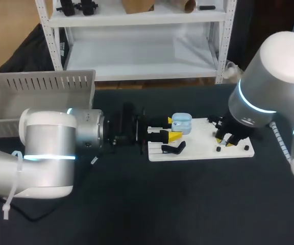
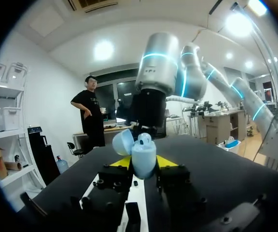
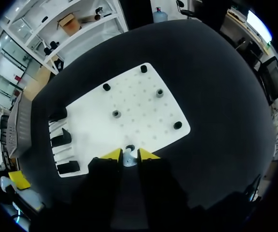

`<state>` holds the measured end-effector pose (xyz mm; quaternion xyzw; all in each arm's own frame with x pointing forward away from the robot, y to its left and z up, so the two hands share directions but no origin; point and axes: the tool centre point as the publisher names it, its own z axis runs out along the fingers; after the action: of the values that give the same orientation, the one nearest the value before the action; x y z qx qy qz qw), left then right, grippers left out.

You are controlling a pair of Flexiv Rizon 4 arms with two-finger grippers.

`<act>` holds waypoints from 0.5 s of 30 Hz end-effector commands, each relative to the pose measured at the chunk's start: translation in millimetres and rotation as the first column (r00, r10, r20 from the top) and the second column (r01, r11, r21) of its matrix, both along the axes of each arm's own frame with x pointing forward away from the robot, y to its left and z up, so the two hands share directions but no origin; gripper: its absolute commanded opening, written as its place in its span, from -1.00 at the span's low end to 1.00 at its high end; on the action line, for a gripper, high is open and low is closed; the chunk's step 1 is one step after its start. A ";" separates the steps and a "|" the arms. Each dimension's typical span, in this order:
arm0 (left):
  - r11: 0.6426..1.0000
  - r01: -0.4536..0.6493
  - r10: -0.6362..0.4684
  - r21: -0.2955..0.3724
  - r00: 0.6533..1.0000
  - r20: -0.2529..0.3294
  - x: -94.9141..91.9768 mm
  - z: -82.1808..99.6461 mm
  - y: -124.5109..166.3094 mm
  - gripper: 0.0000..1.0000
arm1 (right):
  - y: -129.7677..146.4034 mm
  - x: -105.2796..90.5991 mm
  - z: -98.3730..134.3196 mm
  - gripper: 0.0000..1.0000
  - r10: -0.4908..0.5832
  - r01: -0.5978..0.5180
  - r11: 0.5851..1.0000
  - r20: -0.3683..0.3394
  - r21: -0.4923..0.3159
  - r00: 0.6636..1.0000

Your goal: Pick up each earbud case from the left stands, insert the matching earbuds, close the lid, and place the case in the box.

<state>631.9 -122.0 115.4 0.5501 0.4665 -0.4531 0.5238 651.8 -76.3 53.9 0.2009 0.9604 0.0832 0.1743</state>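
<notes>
**Mid-assembly at the two-arm bench:** The left gripper clamps the pale blue earbud case from both sides over the left end of the white board. The lid is open and the case's mouth is turned upward. It looks like a presentation hold, meant to leave the wells free for an incoming part. In the left wrist view the case stands upright between the yellow tips. What looks like one seated earbud shows at its mouth, though that is hard to make certain.

Across the board, the right gripper points straight down near the board's edge. Its fingers sit close against a small pale second earbud on its holder, and they appear to pinch it from two sides. The vertical stance likely suits lifting the bud cleanly off its seat among the black pegs.

The black stands line the board's left end, just beside the held case. The grey box sits well apart behind the left arm — the case's destination once the lid is shut. The step in hand appears to be fetching a bud for the open case.
</notes>
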 end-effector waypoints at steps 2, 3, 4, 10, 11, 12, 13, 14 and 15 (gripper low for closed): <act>1.000 -0.001 0.001 0.000 1.000 0.001 -0.2 0.0 -0.3 -1.00 | -9.5 -17.6 21.0 -1.00 -0.035 0.035 0.999 0.020 -0.017 0.999; 1.000 -0.001 0.001 0.000 1.000 0.001 -0.2 0.0 -0.3 -1.00 | -11.9 -18.0 23.8 -1.00 -0.046 0.047 0.999 0.021 -0.017 0.999; 1.000 -0.001 0.001 0.000 1.000 0.001 -0.2 0.0 -0.3 -1.00 | -14.1 -18.2 26.5 -1.00 -0.057 0.058 0.998 0.021 -0.019 0.998; 1.000 -0.001 0.001 0.000 1.000 0.001 -0.2 0.0 -0.3 -1.00 | -16.9 -27.4 53.8 -1.00 -0.088 0.089 0.995 0.043 -0.041 0.995; 1.000 -0.001 0.001 0.000 1.000 0.001 -0.2 0.0 -0.3 -1.00 | -14.3 -30.9 60.9 -1.00 -0.082 0.084 0.995 0.046 -0.045 0.996; 1.000 -0.001 0.001 0.000 1.000 0.001 -0.2 0.0 -0.3 -1.00 | -11.1 -34.4 68.1 -1.00 -0.073 0.076 0.995 0.051 -0.057 0.996; 1.000 -0.001 0.001 0.000 1.000 0.001 -0.2 0.0 -0.3 -1.00 | -7.7 -37.8 74.9 -1.00 -0.064 0.068 0.995 0.054 -0.069 0.996; 1.000 -0.001 0.001 0.000 1.000 0.001 -0.2 0.0 -0.3 -1.00 | -3.7 -41.8 81.8 -1.00 -0.053 0.057 0.995 0.052 -0.082 0.997; 1.000 -0.001 0.001 0.000 1.000 0.001 -0.2 0.0 -0.3 -1.00 | 0.2 -45.0 88.4 -1.00 -0.043 0.047 0.995 0.050 -0.091 0.998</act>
<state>631.9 -122.0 115.5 0.5501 0.4665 -0.4531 0.5238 627.1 -82.6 114.1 0.2112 0.9539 0.0532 0.2067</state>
